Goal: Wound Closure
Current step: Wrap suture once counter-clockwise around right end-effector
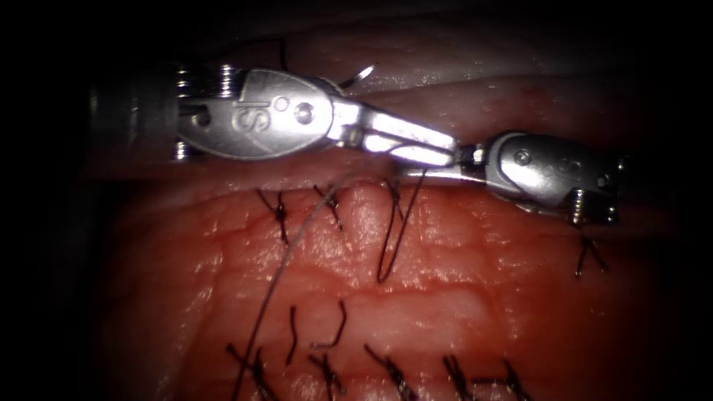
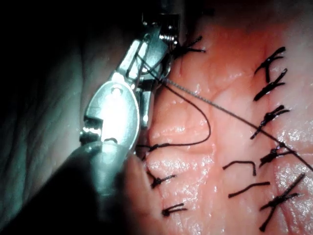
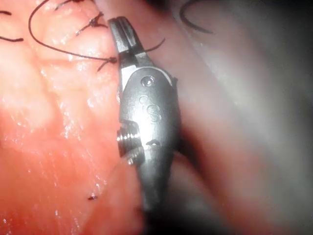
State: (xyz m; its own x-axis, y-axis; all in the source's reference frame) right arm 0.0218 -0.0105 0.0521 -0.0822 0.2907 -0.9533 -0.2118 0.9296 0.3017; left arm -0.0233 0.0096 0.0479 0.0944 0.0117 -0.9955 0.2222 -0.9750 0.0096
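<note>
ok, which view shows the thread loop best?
Left wrist view: the loop lies open and whole, curving across the tissue. Endoscope view sees it as a narrow hanging loop. Right wrist view catches its arc, partly cut off at the picture's edge.

Tissue (image 1: 460,297) glistening orange-red, paler pinkish-grey band along its top edge. Thread (image 1: 394,238) black; knotted stitches (image 1: 281,215) black too, in rows. Left tool (image 1: 416,141) and right tool (image 1: 445,167) shiny silver steel. Needle (image 1: 356,76) black with a bright silver tip.
</note>
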